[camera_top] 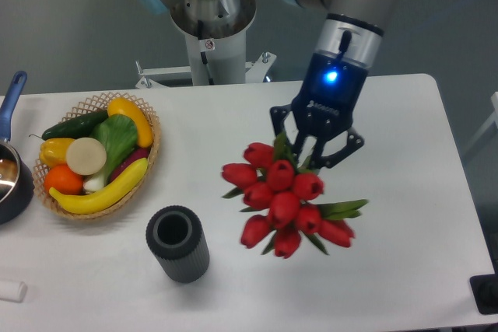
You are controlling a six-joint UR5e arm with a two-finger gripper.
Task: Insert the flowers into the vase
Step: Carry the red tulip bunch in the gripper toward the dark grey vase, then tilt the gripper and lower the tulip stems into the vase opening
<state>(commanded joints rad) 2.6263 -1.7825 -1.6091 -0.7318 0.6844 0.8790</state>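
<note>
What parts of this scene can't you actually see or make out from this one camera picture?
- Stems of the bunch of red tulips: hidden behind the buds.
- Where the gripper pinches: its fingers vanish into the leaves.
- Bottom inside the ribbed dark grey vase: too dark.
- Dark pot with a blue handle: cut by the left edge.

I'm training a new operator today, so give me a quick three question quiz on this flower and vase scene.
1. True or false: the flowers already stand in the vase.
2. What holds the flowers? A) gripper B) wicker basket C) table
3. The vase's opening is ____ (filled or unfilled).

Key: 1 false, they are in the gripper, right of the vase. 2 A. 3 unfilled.
</note>
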